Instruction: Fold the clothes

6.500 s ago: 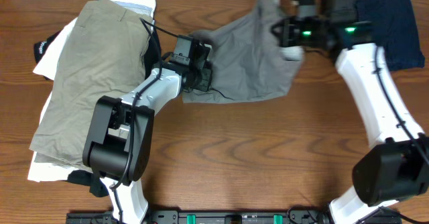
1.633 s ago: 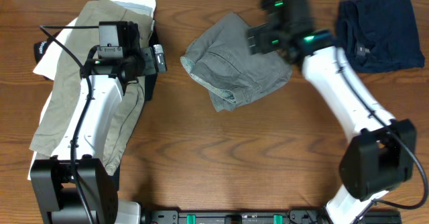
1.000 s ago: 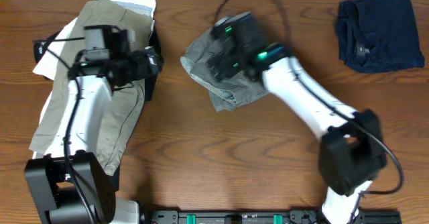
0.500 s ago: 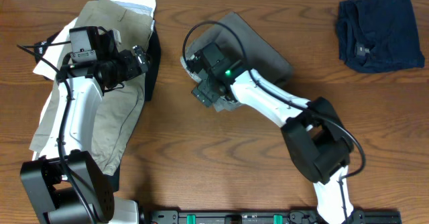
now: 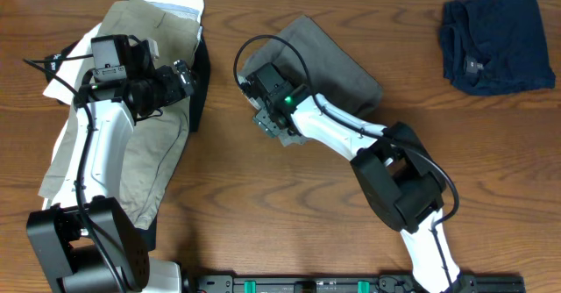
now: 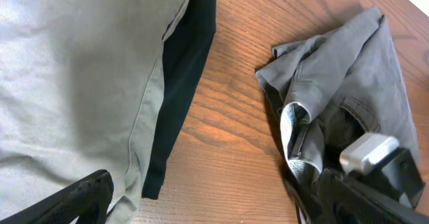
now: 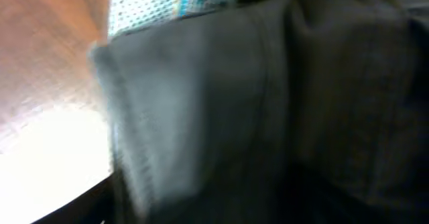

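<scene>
Folding step: by my read, the grey shorts (image 5: 337, 56) are mid-fold. They are lying bunched at the top centre of the surface (image 5: 263, 214), with one waistband corner curling over and showing its pale lining (image 6: 289, 130).
right claw (image 5: 279, 126): sitting on the lower-left edge of the grey shorts and touching cloth. The right wrist view is showing only blurred grey fabric, a strip of dotted lining and some of the wood, so I cannot tell if the jaws are wide or pinching, or whether anything is being held.
right arm (image 5: 351, 139): lying low and stretched diagonally from the near right edge up to the shorts, with the wrist pointing down and to the left.
left claw (image 5: 186, 78): gaping wide and holding nothing, hovering over the pile at the left and facing towards the grey shorts.
left arm (image 5: 96, 153): running up along the khaki shorts (image 5: 131, 30), elbow tucked in, and parking clear of the work.
other clothes: the khaki shorts are lying on a white garment (image 5: 61, 82) and a black garment (image 5: 200, 91), all unfolded. The navy garment (image 5: 495, 34) is sitting well apart at the top right.
next move, my guess: getting a firm pinch through both layers at that curled waistband corner, then lifting just enough to carry it over the body of the shorts without dragging the whole bundle.
watching for: the claw catching only the top layer, or the bundle sliding on the wood with nothing pinning the far side.
</scene>
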Tool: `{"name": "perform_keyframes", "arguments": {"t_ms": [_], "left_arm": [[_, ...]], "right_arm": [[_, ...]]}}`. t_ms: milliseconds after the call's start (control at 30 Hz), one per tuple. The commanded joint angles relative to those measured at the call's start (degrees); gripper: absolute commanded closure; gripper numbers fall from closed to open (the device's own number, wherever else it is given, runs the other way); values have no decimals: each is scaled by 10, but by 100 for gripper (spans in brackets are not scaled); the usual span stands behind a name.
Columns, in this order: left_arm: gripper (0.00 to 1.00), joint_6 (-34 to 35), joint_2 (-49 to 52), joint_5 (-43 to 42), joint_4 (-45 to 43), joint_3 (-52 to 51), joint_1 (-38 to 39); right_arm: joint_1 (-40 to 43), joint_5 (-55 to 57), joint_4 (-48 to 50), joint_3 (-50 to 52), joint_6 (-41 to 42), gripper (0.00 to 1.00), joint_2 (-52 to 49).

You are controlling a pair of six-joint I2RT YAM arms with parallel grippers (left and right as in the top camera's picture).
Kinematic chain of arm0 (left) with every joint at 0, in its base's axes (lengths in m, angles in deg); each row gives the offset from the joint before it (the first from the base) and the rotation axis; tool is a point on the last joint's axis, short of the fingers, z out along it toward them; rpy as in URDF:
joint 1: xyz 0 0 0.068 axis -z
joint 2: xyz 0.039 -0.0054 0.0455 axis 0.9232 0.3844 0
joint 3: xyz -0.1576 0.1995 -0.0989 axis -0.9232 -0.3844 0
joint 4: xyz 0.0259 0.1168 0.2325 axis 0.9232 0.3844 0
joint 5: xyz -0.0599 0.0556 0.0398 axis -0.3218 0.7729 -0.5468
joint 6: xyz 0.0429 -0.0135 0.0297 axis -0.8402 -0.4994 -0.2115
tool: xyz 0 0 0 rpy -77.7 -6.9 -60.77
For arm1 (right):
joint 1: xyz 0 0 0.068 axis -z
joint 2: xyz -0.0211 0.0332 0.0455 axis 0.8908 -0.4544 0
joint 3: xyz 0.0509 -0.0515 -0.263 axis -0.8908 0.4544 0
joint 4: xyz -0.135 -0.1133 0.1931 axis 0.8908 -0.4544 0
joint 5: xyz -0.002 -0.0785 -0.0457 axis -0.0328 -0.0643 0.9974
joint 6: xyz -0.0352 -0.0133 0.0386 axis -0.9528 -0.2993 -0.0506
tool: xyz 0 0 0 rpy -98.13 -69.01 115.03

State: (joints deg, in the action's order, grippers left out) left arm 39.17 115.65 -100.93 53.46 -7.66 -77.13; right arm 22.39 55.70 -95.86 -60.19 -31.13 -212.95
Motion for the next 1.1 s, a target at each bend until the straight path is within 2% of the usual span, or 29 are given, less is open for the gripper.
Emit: {"name": "perform_keyframes", "arguments": {"t_ms": [0,133,233,467,567,767,1067], "left_arm": [[2,-1,7,-3,1,-6,-2],[2,-3,7,-3,1,-6,-2],[2,-13,7,-3,2,-6,-2],[2,-14,7,-3,2,-6,-2],[2,-14,7,-3,1,-6,-2],[2,-14,7,-3,1,-6,-2],[2,-14,7,-3,1,-7,-2]], "right_arm": [[23,85,-25,21,54,32,-60],[54,85,-40,21,93,36,-59],[79,64,-49,21,101,45,-59],[127,56,-75,21,150,90,-59],[142,23,-86,21,151,98,-51],[153,2,-96,21,151,99,0],[155,-2,-110,17,142,99,135]]}}
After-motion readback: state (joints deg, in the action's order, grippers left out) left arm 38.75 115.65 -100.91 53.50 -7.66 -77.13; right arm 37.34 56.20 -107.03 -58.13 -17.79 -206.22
